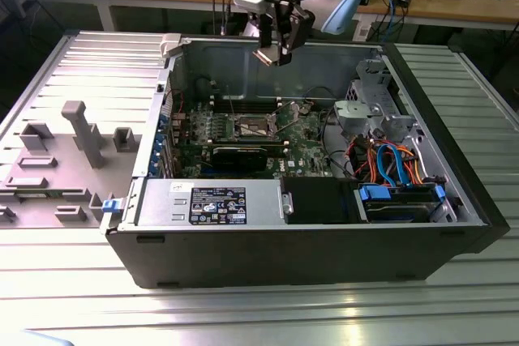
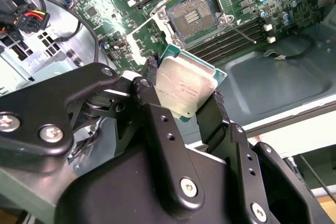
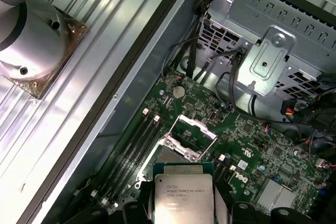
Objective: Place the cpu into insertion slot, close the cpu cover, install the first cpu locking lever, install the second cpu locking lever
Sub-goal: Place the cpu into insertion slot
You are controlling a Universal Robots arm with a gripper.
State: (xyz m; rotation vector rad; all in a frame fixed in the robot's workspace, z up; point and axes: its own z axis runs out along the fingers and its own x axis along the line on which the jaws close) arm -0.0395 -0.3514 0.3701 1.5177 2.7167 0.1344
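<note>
While the gripper hangs above the open computer case, near its far wall, the exterior view shows the cpu clamped between its fingers; the insertion slot lies well below it on the green board, uncovered.

In the second wrist view the two black fingers press on opposite edges of the cpu, its silvery top facing the camera; the insertion slot sits bare inside its metal rim.

In the first wrist view the cpu is held in front of the insertion slot; at the slot's edge the cpu cover stands tilted up, open.
</note>
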